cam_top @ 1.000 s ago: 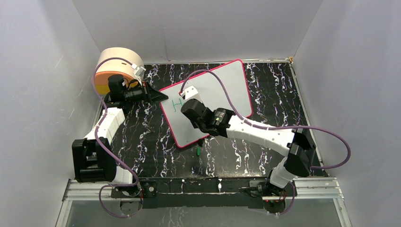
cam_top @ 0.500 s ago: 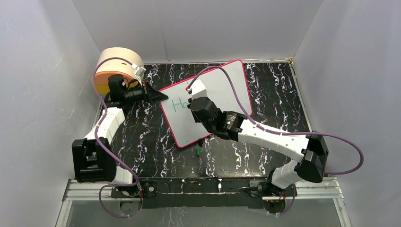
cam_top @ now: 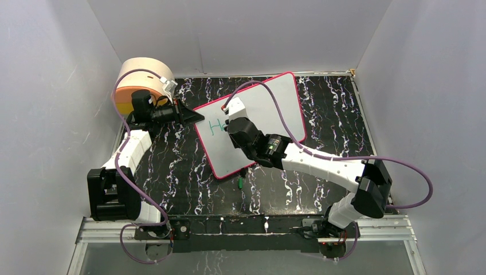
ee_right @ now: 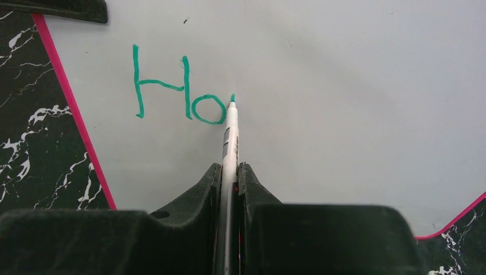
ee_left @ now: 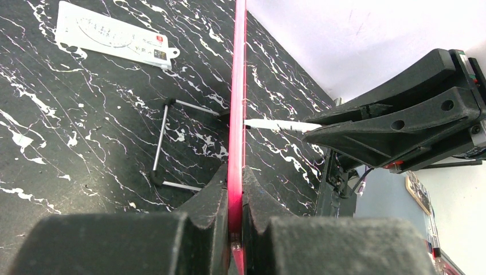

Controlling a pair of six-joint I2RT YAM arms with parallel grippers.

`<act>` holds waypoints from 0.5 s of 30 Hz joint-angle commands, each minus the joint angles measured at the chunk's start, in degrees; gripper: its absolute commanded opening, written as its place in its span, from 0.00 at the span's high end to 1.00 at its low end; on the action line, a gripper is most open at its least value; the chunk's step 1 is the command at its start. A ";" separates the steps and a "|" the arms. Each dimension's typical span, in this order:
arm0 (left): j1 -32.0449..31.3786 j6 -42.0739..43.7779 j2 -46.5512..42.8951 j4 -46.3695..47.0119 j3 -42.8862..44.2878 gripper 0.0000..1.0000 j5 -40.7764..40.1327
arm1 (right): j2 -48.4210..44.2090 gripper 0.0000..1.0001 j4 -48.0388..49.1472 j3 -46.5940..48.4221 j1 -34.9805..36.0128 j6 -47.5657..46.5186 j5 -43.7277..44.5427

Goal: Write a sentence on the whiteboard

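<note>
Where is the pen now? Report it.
In the right wrist view, the pen, clamped in the right gripper, touches the whiteboard with its tip just right of the green "Ho".

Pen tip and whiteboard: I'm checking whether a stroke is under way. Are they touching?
Touching. The left wrist view sees the whiteboard edge-on, and the tip of the pen meets its face with no gap showing.

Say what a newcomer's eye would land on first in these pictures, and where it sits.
Green letters reading "Ho" stand out near the left side of the whiteboard, mid-way across the black marbled table. The right end effector grips a pen whose tip meets the board just right of the "o". The left end effector is shut on the board's left edge.
</note>
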 commanded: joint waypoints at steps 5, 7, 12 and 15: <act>-2.28 5.14 1.03 -3.19 -0.50 1.00 -2.60 | 0.18 1.00 4.43 1.50 -0.71 -0.82 0.59; -2.29 5.16 1.03 -3.19 -0.47 1.00 -2.60 | 0.06 1.00 4.80 1.33 -0.75 -0.85 0.84; -2.29 5.16 1.03 -3.28 -0.42 1.00 -2.68 | 0.10 1.00 4.30 1.32 -0.86 -0.82 2.25; -2.29 5.25 1.03 -3.36 -0.41 1.00 -2.70 | 0.34 1.00 3.28 1.49 -0.92 -0.29 3.08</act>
